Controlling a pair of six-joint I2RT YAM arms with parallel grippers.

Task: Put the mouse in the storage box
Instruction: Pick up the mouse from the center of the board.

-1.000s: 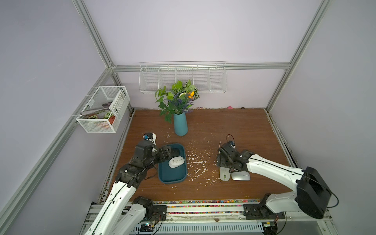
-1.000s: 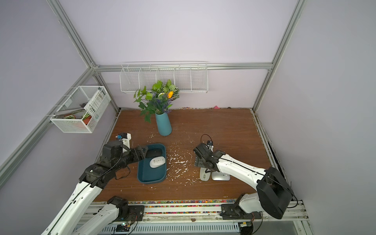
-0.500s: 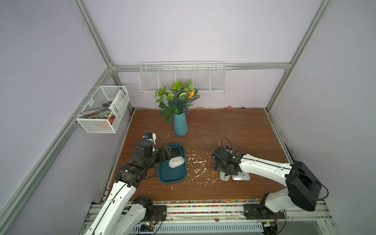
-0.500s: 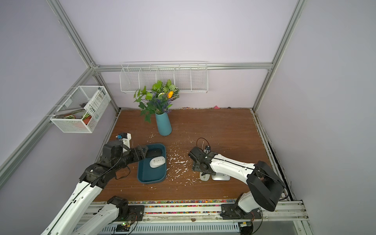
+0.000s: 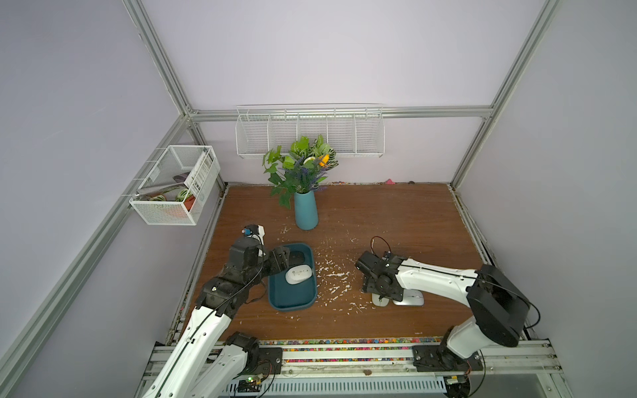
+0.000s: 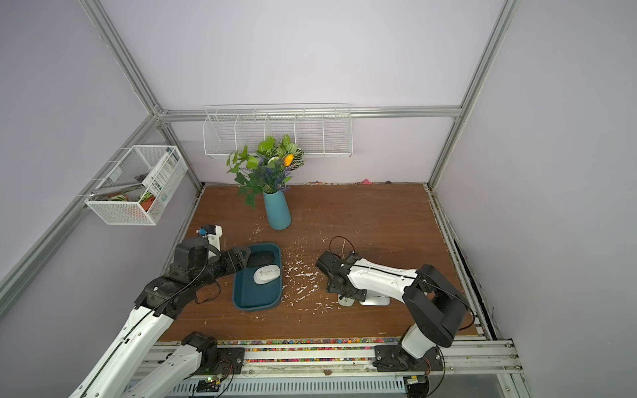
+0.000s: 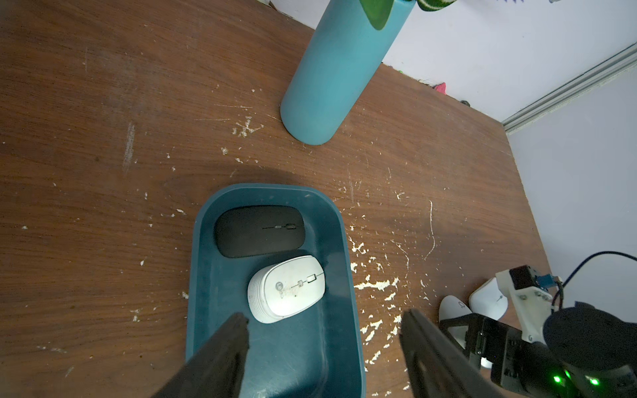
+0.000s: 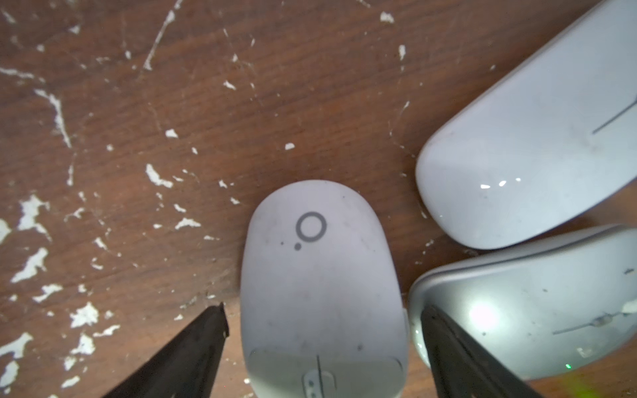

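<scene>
Two mice (image 7: 286, 288) are noted in the box (image 7: 200, 275). Left claw (image 7: 324, 313) is held spread above it; right claw (image 8: 324, 306) is spread astride a third mouse (image 8: 320, 275) on the surface (image 8: 172, 103).

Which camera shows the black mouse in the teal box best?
The left wrist view: the black mouse shows whole and close. Both top views show it small and dark; the right wrist view misses it.

Both top views are bright, evenly lit from above, shadows soft and short. The right wrist view is blurry close up, with a glare spot on the grey mouse (image 8: 531, 303).
</scene>
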